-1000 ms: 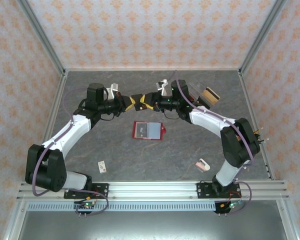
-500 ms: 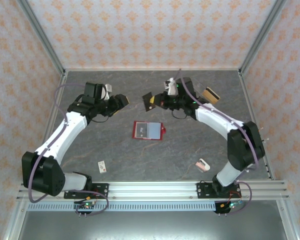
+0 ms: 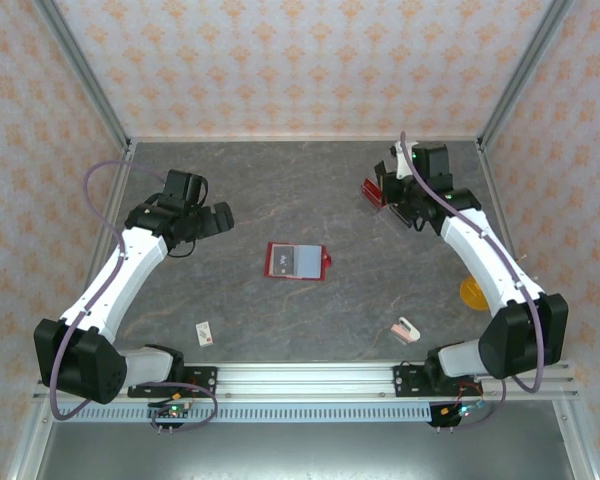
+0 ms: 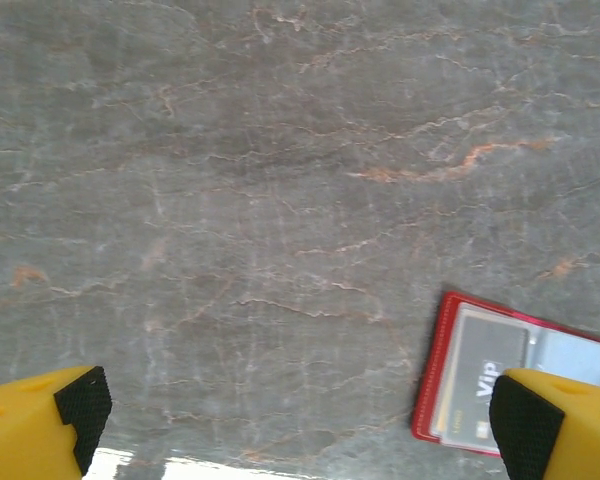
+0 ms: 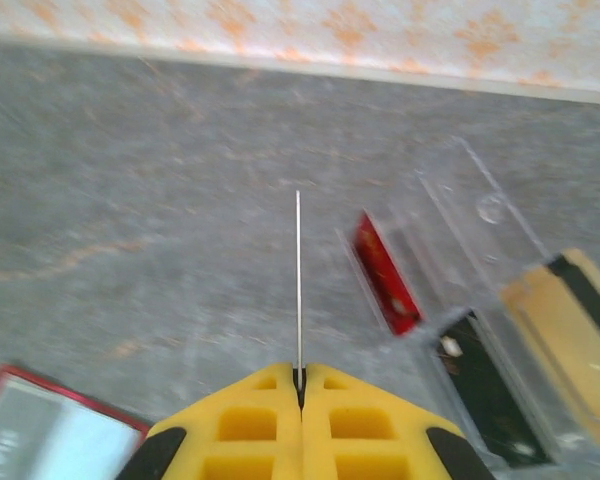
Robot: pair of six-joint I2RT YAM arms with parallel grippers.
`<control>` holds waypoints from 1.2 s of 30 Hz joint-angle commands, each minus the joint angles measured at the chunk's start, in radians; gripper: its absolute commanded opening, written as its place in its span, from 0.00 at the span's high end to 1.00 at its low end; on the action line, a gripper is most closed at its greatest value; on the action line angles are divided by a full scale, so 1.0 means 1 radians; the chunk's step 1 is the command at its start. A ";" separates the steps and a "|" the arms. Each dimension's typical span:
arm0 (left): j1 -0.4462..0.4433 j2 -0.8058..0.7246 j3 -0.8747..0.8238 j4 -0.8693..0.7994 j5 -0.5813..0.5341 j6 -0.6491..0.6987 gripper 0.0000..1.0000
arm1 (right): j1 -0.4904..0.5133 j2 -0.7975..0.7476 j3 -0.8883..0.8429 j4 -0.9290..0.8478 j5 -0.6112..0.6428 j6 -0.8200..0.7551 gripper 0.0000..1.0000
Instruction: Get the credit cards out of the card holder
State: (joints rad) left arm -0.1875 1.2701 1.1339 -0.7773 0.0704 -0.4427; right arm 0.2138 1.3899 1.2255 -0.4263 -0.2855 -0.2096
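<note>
Pinching a card (image 5: 298,280) edge-on in my right gripper (image 5: 300,378), left gripper (image 4: 298,408) open; this thin hold may slip short of the tray (image 5: 460,225), frame right.

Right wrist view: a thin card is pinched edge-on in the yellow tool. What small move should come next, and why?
Probably ease the right tool forward toward the clear tray. It is shut on a credit card, and the tray, already holding other cards, lies just ahead and to one side.
</note>
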 commanded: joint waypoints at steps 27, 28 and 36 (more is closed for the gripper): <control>0.037 0.054 0.036 -0.062 0.034 0.036 0.00 | -0.217 0.431 0.275 -0.328 -0.091 -0.592 1.00; 0.037 0.055 0.036 -0.062 0.035 0.039 0.00 | -0.217 0.439 0.280 -0.327 -0.088 -0.593 1.00; 0.037 0.072 0.047 -0.065 0.051 0.044 0.00 | -0.217 0.475 0.281 -0.292 -0.070 -0.583 0.98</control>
State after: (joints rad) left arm -0.1562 1.3342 1.1461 -0.8082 0.1162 -0.4168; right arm -0.0010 1.8481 1.4776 -0.7185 -0.3592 -0.7795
